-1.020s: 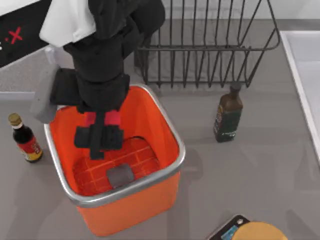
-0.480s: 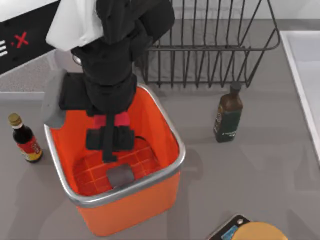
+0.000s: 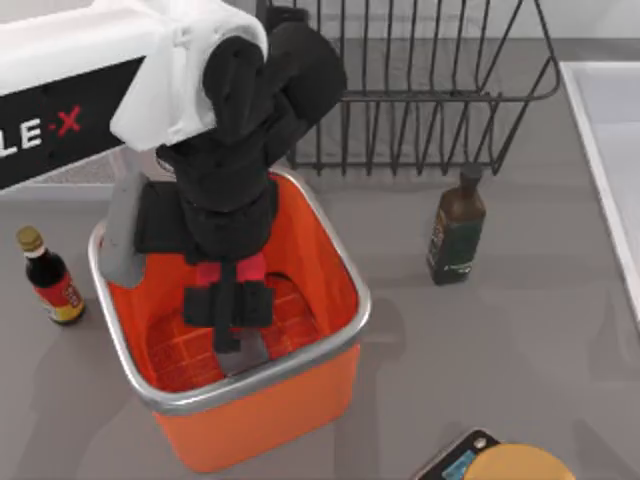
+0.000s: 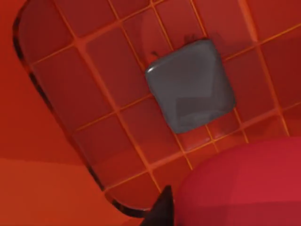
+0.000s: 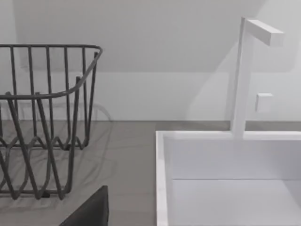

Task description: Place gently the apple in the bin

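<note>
Kitchen counter | orange bin [image 3: 330, 345] at left | left gripper [image 3: 228, 318] lowered inside bin, fingers [image 3: 236, 305] clenched on apple [image 3: 232, 271], above gridded floor near grey square [image 4: 190, 84] | apple looks firm, smooth, bruisable; grip across widest middle, release low | right arm parked near rack [image 5: 42, 117], fingers cannot tell.

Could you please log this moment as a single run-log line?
left gripper: shut on apple, lowered inside bin | apple above gridded floor, not released | right arm: parked
</note>
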Controlling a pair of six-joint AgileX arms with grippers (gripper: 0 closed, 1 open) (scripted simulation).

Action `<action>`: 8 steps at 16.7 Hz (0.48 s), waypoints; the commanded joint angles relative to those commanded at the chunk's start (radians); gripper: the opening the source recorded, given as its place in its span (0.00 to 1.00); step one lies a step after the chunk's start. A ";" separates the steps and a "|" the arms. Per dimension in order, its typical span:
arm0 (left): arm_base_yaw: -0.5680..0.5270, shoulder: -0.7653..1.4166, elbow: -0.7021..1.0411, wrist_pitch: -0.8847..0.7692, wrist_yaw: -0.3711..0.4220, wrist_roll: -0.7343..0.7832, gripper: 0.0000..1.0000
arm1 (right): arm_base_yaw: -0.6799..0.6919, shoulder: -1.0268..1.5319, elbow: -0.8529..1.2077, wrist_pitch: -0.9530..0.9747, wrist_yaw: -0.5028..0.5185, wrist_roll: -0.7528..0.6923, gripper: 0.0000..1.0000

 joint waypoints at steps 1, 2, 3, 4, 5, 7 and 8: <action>0.001 0.002 -0.022 0.026 0.001 0.002 0.00 | 0.000 0.000 0.000 0.000 0.000 0.000 1.00; 0.001 0.005 -0.047 0.053 0.001 0.003 0.00 | 0.000 0.000 0.000 0.000 0.000 0.000 1.00; 0.001 0.009 -0.070 0.078 0.002 0.004 0.00 | 0.000 0.000 0.000 0.000 0.000 0.000 1.00; 0.002 0.013 -0.088 0.095 0.003 0.004 0.00 | 0.000 0.000 0.000 0.000 0.000 0.000 1.00; 0.002 0.016 -0.096 0.103 0.003 0.003 0.00 | 0.000 0.000 0.000 0.000 0.000 0.000 1.00; 0.002 0.016 -0.097 0.104 0.003 0.003 0.00 | 0.000 0.000 0.000 0.000 0.000 0.000 1.00; 0.002 0.016 -0.097 0.104 0.003 0.003 0.00 | 0.000 0.000 0.000 0.000 0.000 0.000 1.00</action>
